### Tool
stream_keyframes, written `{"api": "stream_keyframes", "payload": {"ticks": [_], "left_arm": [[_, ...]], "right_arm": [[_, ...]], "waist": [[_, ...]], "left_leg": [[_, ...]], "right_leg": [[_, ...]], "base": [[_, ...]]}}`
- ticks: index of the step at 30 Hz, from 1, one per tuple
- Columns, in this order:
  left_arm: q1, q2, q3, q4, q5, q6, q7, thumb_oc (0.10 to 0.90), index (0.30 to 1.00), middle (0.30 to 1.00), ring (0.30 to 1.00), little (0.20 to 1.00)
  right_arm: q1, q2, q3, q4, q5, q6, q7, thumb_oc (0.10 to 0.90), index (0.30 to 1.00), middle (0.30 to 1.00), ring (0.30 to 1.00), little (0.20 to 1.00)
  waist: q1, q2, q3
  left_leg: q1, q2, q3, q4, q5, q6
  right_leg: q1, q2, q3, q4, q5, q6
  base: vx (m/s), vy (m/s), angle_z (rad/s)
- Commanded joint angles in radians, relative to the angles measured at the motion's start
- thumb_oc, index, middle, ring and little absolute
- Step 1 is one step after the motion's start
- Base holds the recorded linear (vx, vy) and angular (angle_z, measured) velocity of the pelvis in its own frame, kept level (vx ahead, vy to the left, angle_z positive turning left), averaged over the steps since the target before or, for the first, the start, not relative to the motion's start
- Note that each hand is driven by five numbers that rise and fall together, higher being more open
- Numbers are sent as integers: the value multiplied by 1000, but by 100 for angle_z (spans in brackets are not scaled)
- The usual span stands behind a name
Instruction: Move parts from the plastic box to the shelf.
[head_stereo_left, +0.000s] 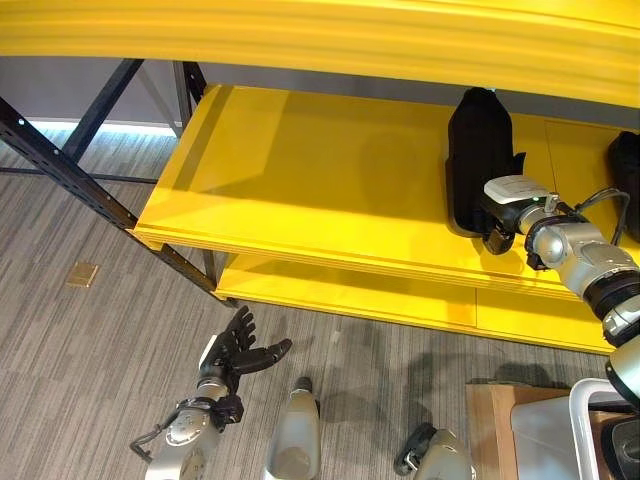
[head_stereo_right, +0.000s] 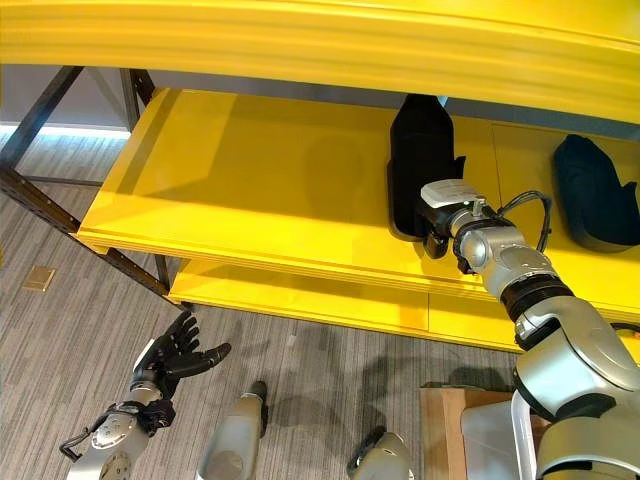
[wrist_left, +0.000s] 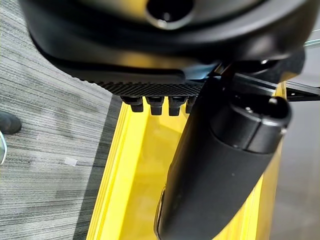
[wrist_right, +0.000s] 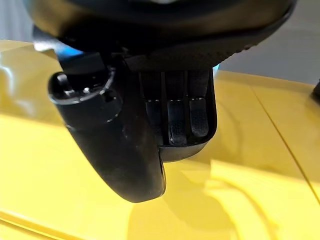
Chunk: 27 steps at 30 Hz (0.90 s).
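A tall black moulded part (head_stereo_left: 478, 140) stands on the yellow shelf (head_stereo_left: 300, 170) at its right side. My right hand (head_stereo_left: 497, 228) is at the part's lower near end. Its fingers (wrist_right: 177, 120) are curled against the part's rim, with the thumb (wrist_right: 115, 150) beside them. A second black part (head_stereo_right: 592, 190) lies further right on the same shelf. My left hand (head_stereo_left: 235, 350) hangs low over the grey carpet in front of the shelf, fingers spread and holding nothing. The plastic box (head_stereo_left: 590, 430) shows at the lower right corner.
An upper yellow shelf board (head_stereo_left: 400, 40) overhangs the top of the view. A lower yellow shelf (head_stereo_left: 340, 290) sits beneath. A black slanted frame post (head_stereo_left: 70, 170) runs along the left. A small brass plate (head_stereo_left: 82, 273) lies in the floor. A wooden board (head_stereo_left: 490, 420) sits under the box.
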Motion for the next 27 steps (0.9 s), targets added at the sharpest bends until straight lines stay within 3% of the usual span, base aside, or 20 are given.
{"api": "stream_keyframes", "payload": {"ticks": [1, 26, 27], "left_arm": [[-36, 58, -9, -124, -17, -105, -25, 900, 1000, 1000, 1000, 1000], [-47, 67, -5, -126, -24, -112, -23, 900, 1000, 1000, 1000, 1000], [-48, 67, -5, -126, -24, -113, -22, 900, 1000, 1000, 1000, 1000]], "right_arm": [[-169, -75, -37, 22, -9, 15, -93, 400, 300, 300, 300, 300], [-192, -65, -41, 81, -18, 24, -114, 400, 300, 300, 300, 300], [-191, -63, -43, 85, -19, 24, -115, 424, 333, 333, 333, 333]], "waist": [[26, -10, -45], [27, 0, -32], [28, 0, -30]], "left_leg": [[15, 42, -59, -18, -24, 14], [-7, 33, -73, -24, -8, 14], [-9, 32, -74, -23, -8, 14]], "right_leg": [[21, 6, 31, 25, 42, 21], [0, 0, 25, 39, 47, 20], [-1, 0, 24, 40, 48, 20]], "base": [[0, 0, 0], [-1, 0, 1], [0, 0, 0]]}}
